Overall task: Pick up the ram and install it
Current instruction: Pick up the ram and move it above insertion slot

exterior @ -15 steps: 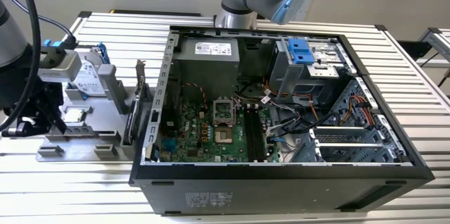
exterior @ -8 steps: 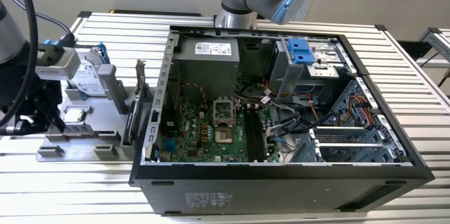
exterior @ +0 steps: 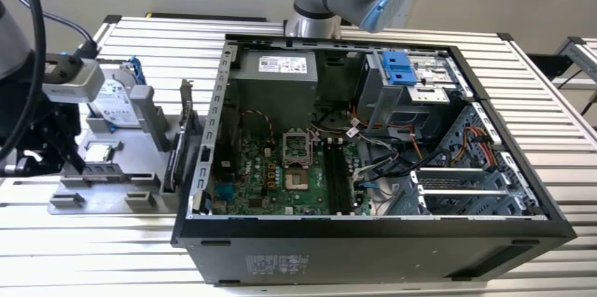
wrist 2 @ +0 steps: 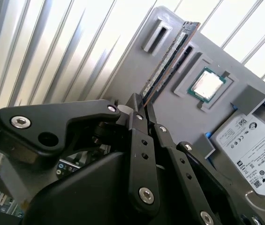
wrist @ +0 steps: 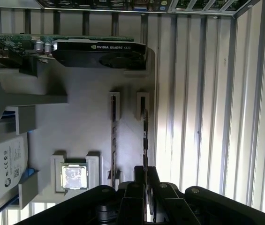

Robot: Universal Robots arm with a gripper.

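Clamped on one end of the ram (wrist 2: 170, 58), the gripper (wrist 2: 141, 104) pinched the stick between its two black fingertips, the wrist pointing almost straight down over the grey tray (wrist: 85, 131). Its fingers (wrist 2: 139, 154) were flat matte bars joined by silver screws. The ram was held in the air above the tray's edge beside the bare ribbed aluminium table (wrist: 207, 117). It was thin and dark, with a row of chips.

Further in, a square silver CPU chip (wrist 2: 207, 85) lay in a recess, and a labelled hard drive (wrist 2: 252, 154) at a corner was cut off. A graphics card (wrist: 99, 49) stood along the tray's edge farthest from the gripper. The slot beside the ram was plain to see.
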